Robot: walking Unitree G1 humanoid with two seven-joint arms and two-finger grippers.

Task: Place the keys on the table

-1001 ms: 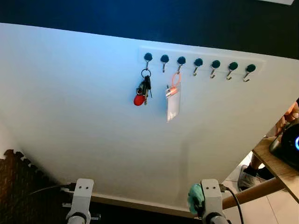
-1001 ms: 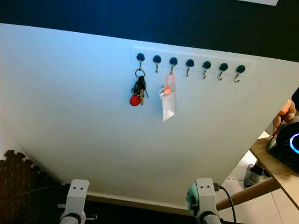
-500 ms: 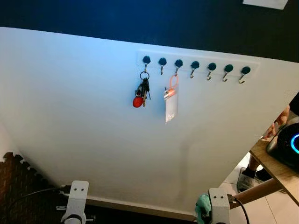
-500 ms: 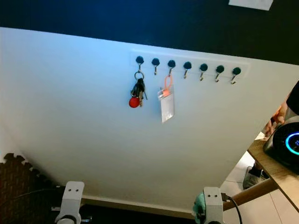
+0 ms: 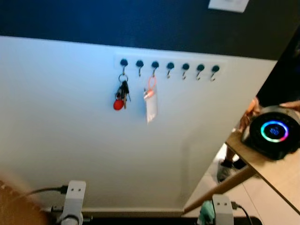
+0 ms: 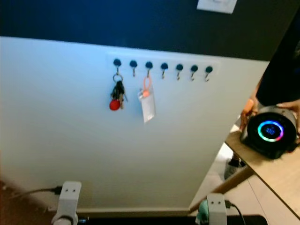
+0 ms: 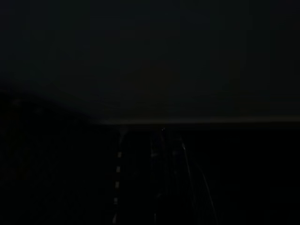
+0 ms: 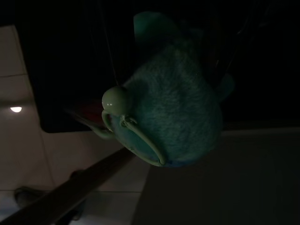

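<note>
The keys (image 5: pixel 121 93), a dark bunch with a red fob on a metal ring, hang from the leftmost hook of a hook rack (image 5: pixel 169 66) on the white wall. The wooden table (image 5: pixel 276 171) stands at the right, well apart from the keys. My left arm (image 5: pixel 75 199) and right arm (image 5: pixel 222 211) hang low at the bottom edge, far below the keys. A teal plush toy (image 8: pixel 173 103) sits close in front of the right wrist camera, and the same teal plush (image 5: pixel 205 216) shows beside the right arm. The left wrist view is almost black.
A clear card holder on an orange loop (image 5: pixel 150 99) hangs two hooks right of the keys. On the table stands a round black speaker (image 5: pixel 274 132) with a glowing ring, and a person's hand (image 5: pixel 251 110) rests by it. Tiled floor lies under the table.
The whole view has swung right: wall, hooks and keys sit further left, and the table with the speaker fills more of the right side. The keys still hang on their hook.
</note>
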